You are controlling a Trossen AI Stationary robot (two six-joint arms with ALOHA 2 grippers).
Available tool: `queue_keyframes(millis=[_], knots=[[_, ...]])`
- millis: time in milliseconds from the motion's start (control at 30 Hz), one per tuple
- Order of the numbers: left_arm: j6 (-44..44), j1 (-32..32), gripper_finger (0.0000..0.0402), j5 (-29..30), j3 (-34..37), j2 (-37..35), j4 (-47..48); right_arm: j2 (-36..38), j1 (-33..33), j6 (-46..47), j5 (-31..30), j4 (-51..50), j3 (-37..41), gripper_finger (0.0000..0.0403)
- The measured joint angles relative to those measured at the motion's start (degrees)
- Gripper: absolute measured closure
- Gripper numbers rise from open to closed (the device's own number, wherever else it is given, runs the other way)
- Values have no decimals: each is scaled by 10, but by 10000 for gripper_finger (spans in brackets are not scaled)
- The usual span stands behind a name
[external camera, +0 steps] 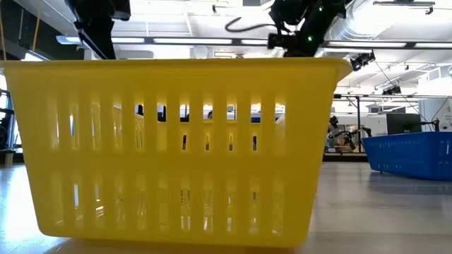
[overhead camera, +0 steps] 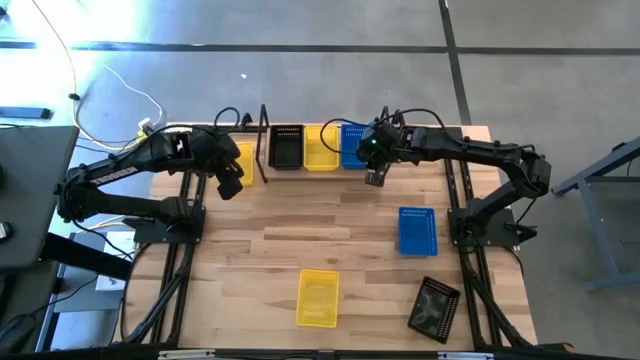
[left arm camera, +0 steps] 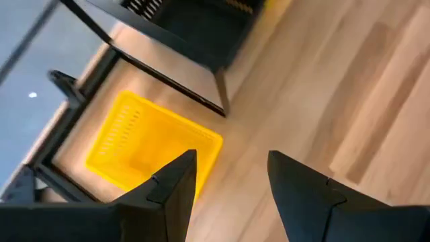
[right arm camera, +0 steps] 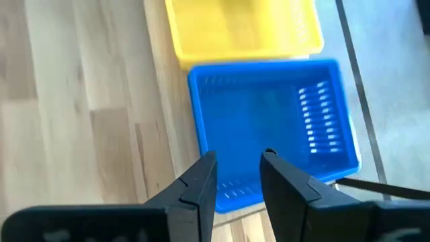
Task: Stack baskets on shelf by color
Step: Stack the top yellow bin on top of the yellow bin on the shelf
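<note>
A row of baskets stands at the table's far edge: a yellow basket (overhead camera: 245, 160) at the left, then a black basket (overhead camera: 286, 147), a yellow basket (overhead camera: 320, 148) and a blue basket (overhead camera: 352, 145). A black wire end frame of the shelf (overhead camera: 265, 145) rises between the first two. My left gripper (overhead camera: 230, 185) is open above the wood, just near of the left yellow basket (left arm camera: 144, 144). My right gripper (overhead camera: 375, 178) is open above the blue basket (right arm camera: 269, 114), its fingertips over the basket's near wall; I see no touch.
Three more baskets lie on the near half of the table: blue (overhead camera: 417, 230) at the right, yellow (overhead camera: 318, 297) in the middle, filling the low view (external camera: 176, 148), and black (overhead camera: 435, 307), turned askew near the right corner. Bare wood (overhead camera: 300, 220) lies between the two rows.
</note>
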State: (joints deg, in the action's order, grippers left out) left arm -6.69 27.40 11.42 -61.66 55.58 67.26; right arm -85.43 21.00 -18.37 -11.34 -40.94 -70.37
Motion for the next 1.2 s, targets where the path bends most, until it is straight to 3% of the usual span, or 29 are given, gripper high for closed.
queue_keyframes(millis=[133,367,667,900,1200], knots=[[9,0,229,-33,27,13,7,0,-10,4,-20,-2,-26,302],[58,0,229,-31,78,46,6,0,-11,3,-33,-4,-58,302],[154,-11,229,70,148,61,-24,0,-11,1,-73,-4,-66,302],[163,-13,229,62,187,61,-58,0,-11,1,-78,-4,-66,302],[184,-12,229,94,228,70,-95,0,-11,3,-78,-4,-66,302]])
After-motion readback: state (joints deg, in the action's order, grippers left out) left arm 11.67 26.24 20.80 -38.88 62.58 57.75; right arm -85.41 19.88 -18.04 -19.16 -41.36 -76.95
